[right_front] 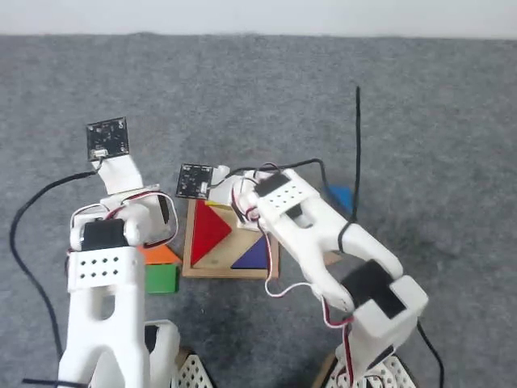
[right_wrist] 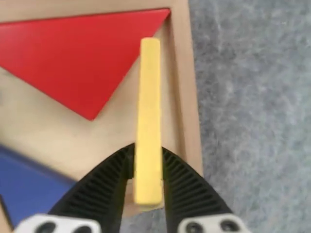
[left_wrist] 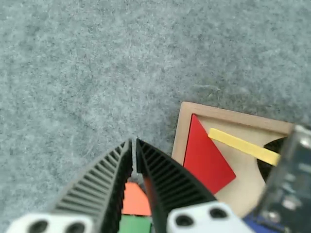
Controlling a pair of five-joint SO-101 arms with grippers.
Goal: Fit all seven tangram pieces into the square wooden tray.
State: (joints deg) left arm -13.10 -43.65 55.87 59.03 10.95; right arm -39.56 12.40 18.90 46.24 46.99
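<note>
The right claw [right_wrist: 146, 154] clamps the yellow piece [right_wrist: 149, 87] on edge over the tray [right_wrist: 183, 73]; its long axis runs along the tray wall, beside the red triangle [right_wrist: 82, 53]; the left claw [left_wrist: 134, 145] hangs pinched, empty.

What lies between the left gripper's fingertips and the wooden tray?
Bare grey carpet lies between the left fingertips and the tray, as the left wrist view shows.

A grey, fuzzy carpet-like cloth [right_front: 420, 97] covers the table; 1 pale wall strip [right_front: 258, 16] runs behind it.
</note>
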